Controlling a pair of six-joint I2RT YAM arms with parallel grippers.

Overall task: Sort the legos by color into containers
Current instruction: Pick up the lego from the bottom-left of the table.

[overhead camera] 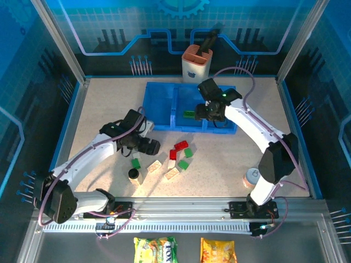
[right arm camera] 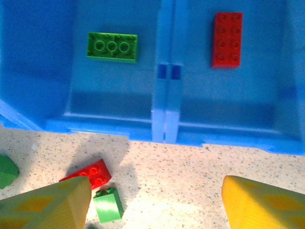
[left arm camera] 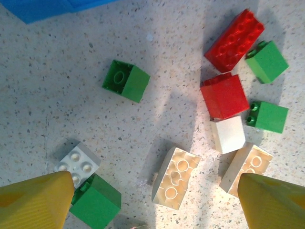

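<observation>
The blue three-compartment tray (overhead camera: pixel 159 107) lies at the back of the table. In the right wrist view its front rim (right arm camera: pixel 167 129) is near, with a green lego (right arm camera: pixel 112 46) in the middle compartment and a red lego (right arm camera: pixel 227 39) in the right one. My right gripper (right arm camera: pixel 157 205) hangs open and empty above the tray's front edge (overhead camera: pixel 199 113). Loose legos lie in front of the tray: red (overhead camera: pixel 181 146), green (overhead camera: pixel 188 152) and cream (overhead camera: pixel 172 173). My left gripper (left arm camera: pixel 152 210) is open above an upturned cream lego (left arm camera: pixel 176 177), left of the pile (overhead camera: pixel 151 147).
A small black cylinder (overhead camera: pixel 133 174) stands beside a green lego (overhead camera: pixel 135 163). An orange-and-white cup holder (overhead camera: pixel 197 61) sits behind the tray. A tin can (overhead camera: pixel 253 178) stands near the right arm's base. Bare tabletop stretches along the left side.
</observation>
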